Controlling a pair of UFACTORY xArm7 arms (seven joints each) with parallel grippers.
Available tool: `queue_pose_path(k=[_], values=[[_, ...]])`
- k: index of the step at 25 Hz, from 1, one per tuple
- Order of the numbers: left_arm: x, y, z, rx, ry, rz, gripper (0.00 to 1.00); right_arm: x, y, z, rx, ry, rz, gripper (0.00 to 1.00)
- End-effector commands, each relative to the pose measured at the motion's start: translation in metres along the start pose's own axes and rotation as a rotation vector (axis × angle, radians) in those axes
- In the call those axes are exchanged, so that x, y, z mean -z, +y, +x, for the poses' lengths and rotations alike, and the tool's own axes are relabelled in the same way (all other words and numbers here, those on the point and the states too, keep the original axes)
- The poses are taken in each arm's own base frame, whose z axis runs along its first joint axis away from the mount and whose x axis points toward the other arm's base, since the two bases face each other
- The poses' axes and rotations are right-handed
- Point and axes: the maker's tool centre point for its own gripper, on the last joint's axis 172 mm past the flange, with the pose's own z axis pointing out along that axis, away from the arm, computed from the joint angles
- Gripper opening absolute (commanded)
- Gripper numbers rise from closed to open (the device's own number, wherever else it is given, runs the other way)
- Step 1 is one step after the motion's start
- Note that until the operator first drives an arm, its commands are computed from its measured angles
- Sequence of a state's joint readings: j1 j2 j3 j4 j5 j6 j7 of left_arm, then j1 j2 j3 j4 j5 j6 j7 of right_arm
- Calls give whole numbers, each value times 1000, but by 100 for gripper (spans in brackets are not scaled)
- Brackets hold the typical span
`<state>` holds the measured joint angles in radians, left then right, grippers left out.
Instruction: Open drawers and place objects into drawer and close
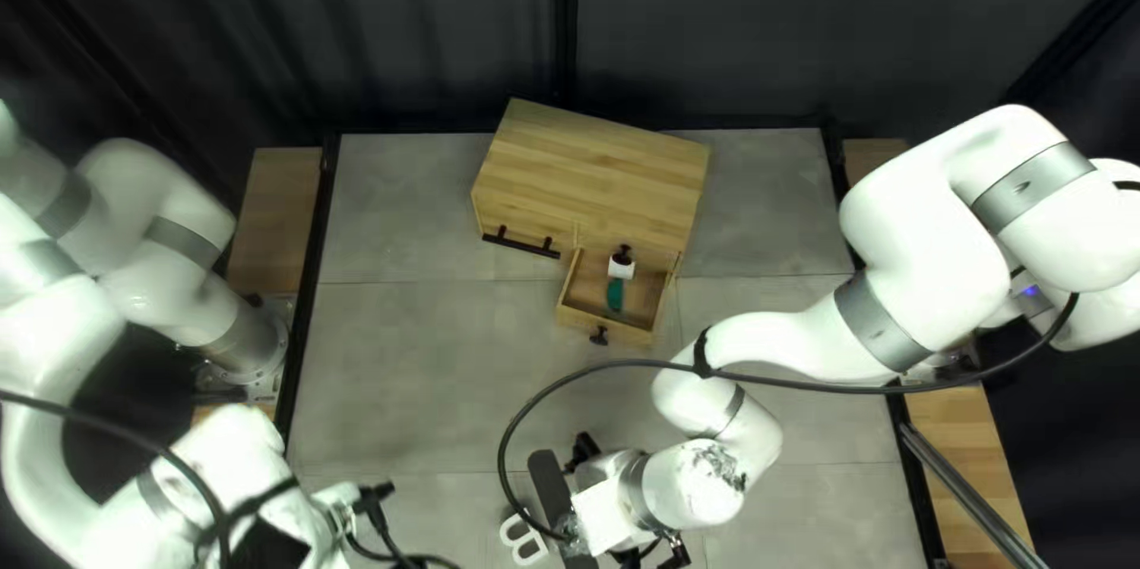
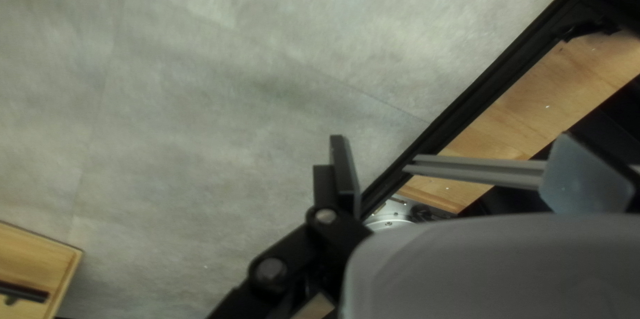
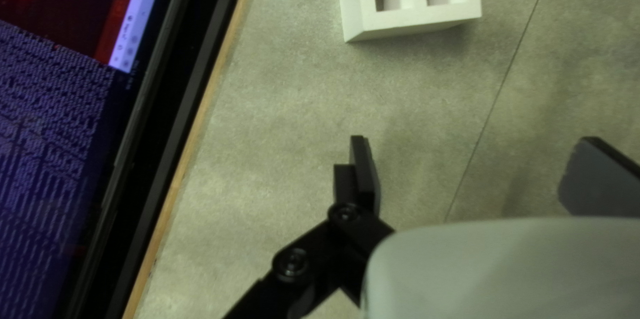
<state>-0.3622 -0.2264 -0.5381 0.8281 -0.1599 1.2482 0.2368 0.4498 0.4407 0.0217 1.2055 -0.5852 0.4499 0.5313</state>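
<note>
Across the grey desk (image 1: 404,367), the reach for the block looks to be in hand.
At the desk's far side, the wooden cabinet (image 1: 594,159) is set askew, with its drawer (image 1: 632,333) pulled out at the front. The right claw (image 3: 472,152) is spread wide, with nothing gripped; the left claw (image 2: 453,152) is likewise wide and unloaded. Ahead of the right claw, a white B-shaped block (image 3: 421,20) is seen on the desk, well apart from the drawer. Within the drawer, a green piece (image 1: 614,294) and a white piece (image 1: 621,269) with a dark top are contained. Next, the right claw probably needs to be brought over the block, aligned across its sides, lowered and closed; only with the block stowed should the drawer be pushed in.
</note>
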Motion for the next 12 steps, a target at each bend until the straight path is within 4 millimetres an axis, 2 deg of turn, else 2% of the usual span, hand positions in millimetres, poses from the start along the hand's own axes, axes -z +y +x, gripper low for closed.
queue_pose_path(k=[1, 4, 7, 12], values=[[0, 22, 20, -11, 6, -3, 100, -4, -3, 8, 23, 21, -11, 100], [4, 40, 32, -24, 5, -7, 100, -9, -2, 13, 38, 34, -11, 100], [6, 51, 35, -28, 7, -12, 100, -16, 0, 16, 39, 49, -7, 100], [3, 52, 43, -35, 11, -15, 100, -24, 3, 19, 31, 64, 0, 100]])
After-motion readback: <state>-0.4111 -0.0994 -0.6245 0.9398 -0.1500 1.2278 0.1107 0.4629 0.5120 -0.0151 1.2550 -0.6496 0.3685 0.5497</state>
